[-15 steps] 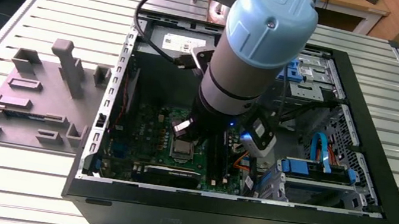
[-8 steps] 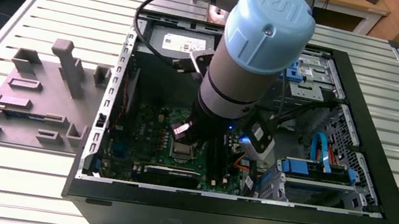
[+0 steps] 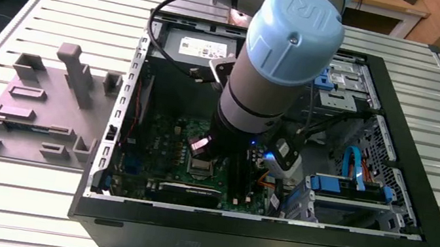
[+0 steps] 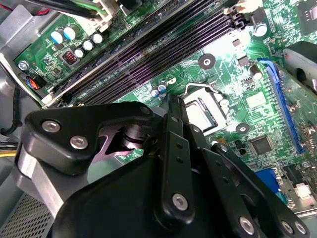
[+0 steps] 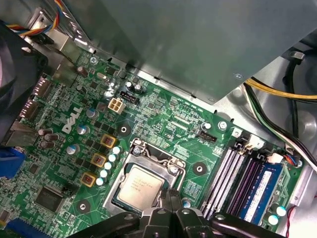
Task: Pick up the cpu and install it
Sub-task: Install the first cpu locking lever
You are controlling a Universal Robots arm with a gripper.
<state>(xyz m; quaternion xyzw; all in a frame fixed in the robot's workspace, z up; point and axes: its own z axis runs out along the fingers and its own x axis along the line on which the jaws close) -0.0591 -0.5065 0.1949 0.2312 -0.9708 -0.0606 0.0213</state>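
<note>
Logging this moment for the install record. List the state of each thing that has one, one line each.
cpu: lying flat in the socket on the green board.
socket frame: around the cpu, in place.
computer case: lying on its side, side panel off, inside exposed.
arm: reaching down into the case above the board.

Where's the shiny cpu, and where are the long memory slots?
cpu (image 5: 141, 187): first wrist view, middle of its silvery top.
memory slots (image 5: 225, 176): first wrist view, on one dark slot beside the socket.
</note>
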